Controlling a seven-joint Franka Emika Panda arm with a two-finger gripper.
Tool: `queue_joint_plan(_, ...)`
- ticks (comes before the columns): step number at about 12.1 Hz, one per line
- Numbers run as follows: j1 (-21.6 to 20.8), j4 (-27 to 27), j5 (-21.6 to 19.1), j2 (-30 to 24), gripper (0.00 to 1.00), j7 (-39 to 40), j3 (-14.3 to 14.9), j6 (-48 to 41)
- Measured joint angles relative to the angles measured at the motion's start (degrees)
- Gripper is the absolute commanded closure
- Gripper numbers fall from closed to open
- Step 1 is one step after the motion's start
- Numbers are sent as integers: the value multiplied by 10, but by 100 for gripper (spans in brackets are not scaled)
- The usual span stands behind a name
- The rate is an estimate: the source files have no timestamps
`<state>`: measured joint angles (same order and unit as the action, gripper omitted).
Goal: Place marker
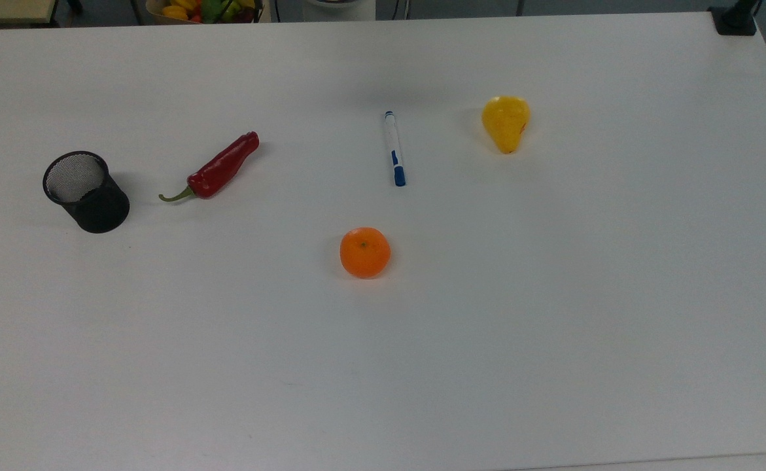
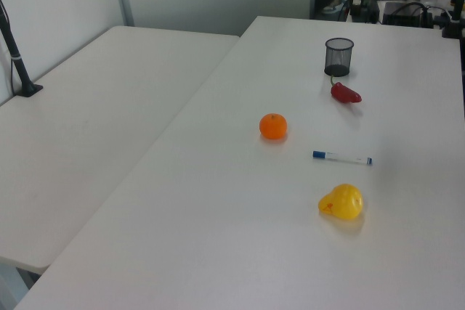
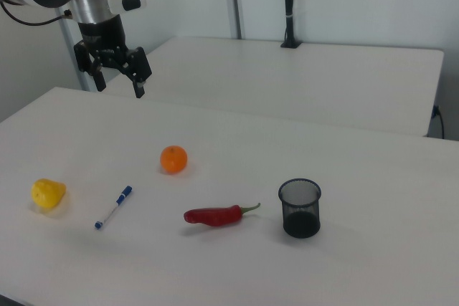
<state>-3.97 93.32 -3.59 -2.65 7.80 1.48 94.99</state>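
Tool [image 3: 119, 82] first: mine hangs high above the far side of the table [image 3: 373, 198] in the right view, fingers spread wide apart and holding nothing. My marker [image 1: 394, 148] lies flat on the bare table, well apart from my tool, between the yellow pear [image 1: 505, 122] and the red chili pepper [image 1: 216, 168], with the orange [image 1: 365, 252] near its blue-capped end. The black mesh pen cup [image 1: 86, 191] stands upright beyond the chili, at the top view's left, and looks empty. I judge nothing is done yet: I must descend, grasp the marker and set it down, probably in that cup.
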Motion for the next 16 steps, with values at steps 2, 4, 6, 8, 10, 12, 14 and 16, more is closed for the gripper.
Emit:
queue_joint_plan(2,0,1,0,0,0,0,0,0)
queue_joint_plan(4,-1,1,0,0,0,0,0,0)
queue_joint_plan(6,-1,1,0,0,0,0,0,0)
queue_joint_plan(8,-1,1,0,0,0,0,0,0)
queue_joint_plan(10,-1,1,0,0,0,0,0,1)
queue_joint_plan(12,0,1,0,0,0,0,1,1)
queue_joint_plan(14,-2,1,0,0,0,3,1,1)
queue_joint_plan(16,-18,4,0,2,0,4,1,1)
